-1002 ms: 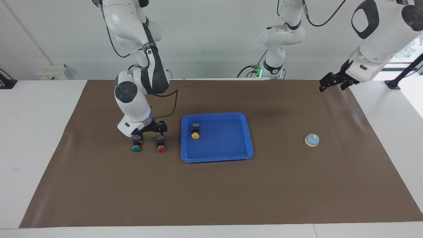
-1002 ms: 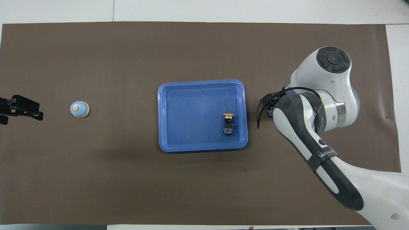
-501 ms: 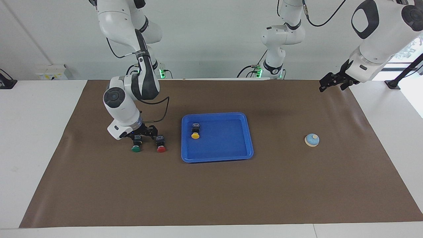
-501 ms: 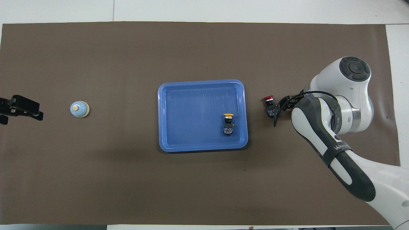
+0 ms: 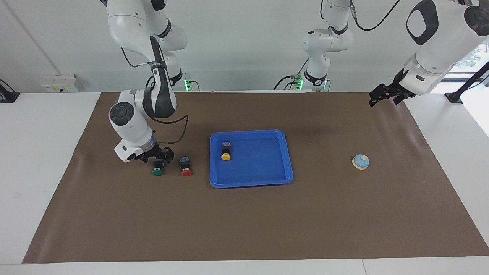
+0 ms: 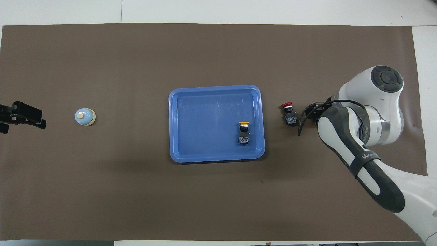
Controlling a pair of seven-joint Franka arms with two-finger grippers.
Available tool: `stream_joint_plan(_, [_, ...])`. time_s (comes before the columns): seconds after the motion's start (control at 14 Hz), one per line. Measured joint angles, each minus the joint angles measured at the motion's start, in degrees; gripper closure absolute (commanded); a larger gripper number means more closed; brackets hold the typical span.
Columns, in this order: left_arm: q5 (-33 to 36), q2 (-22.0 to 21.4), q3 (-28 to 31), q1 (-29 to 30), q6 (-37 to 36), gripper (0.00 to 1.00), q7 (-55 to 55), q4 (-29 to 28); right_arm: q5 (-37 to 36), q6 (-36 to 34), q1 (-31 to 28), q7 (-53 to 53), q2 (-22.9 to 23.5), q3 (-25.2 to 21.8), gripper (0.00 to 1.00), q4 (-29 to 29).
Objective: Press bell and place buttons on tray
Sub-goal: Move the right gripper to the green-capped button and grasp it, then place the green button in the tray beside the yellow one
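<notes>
Right hand is low on the brown counter, fingers spread either side of the green-capped black push-button switch. It is likely light, rigid, with a slick cap: pinch the black body. The red-capped switch lies just beside it. The yellow-capped switch is in the bright-blue plastic tray. The light-blue dome bell sits toward the left arm's end. Left hand waits, spread, empty.

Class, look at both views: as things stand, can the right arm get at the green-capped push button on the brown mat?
Probably yes. The right end effector is low at the green-capped push button, and the red-capped push button beside it stands apart, leaving the way free.
</notes>
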Motion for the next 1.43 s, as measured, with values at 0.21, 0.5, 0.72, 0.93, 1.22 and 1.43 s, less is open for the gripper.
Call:
stream_joint_plan(0.21, [0.0,0.0,0.0,0.0,0.0,0.00,0.0,0.0,0.0,0.1,-0.6,0.0,0.2,0.0,0.72,-0.1])
stream_joint_plan(0.5, [0.0,0.0,0.0,0.0,0.0,0.00,0.0,0.0,-0.1,0.1,-0.5,-0.1,0.1,0.1,1.00,0.0])
stream_joint_plan(0.72, [0.0,0.0,0.0,0.0,0.0,0.00,0.0,0.0,-0.1,-3.1,1.1,-0.6,0.0,0.8,1.00,3.1])
stream_joint_plan(0.93, [0.0,0.0,0.0,0.0,0.0,0.00,0.0,0.0,0.1,-11.2,8.3,1.6,-0.8,1.1,1.00,11.6])
stream_joint_plan(1.22, [0.0,0.0,0.0,0.0,0.0,0.00,0.0,0.0,0.2,-11.8,20.9,12.4,-1.0,1.5,1.00,14.9])
stream_joint_plan(1.43, [0.0,0.0,0.0,0.0,0.0,0.00,0.0,0.0,0.3,-11.1,28.6,19.8,0.3,1.6,1.00,14.8])
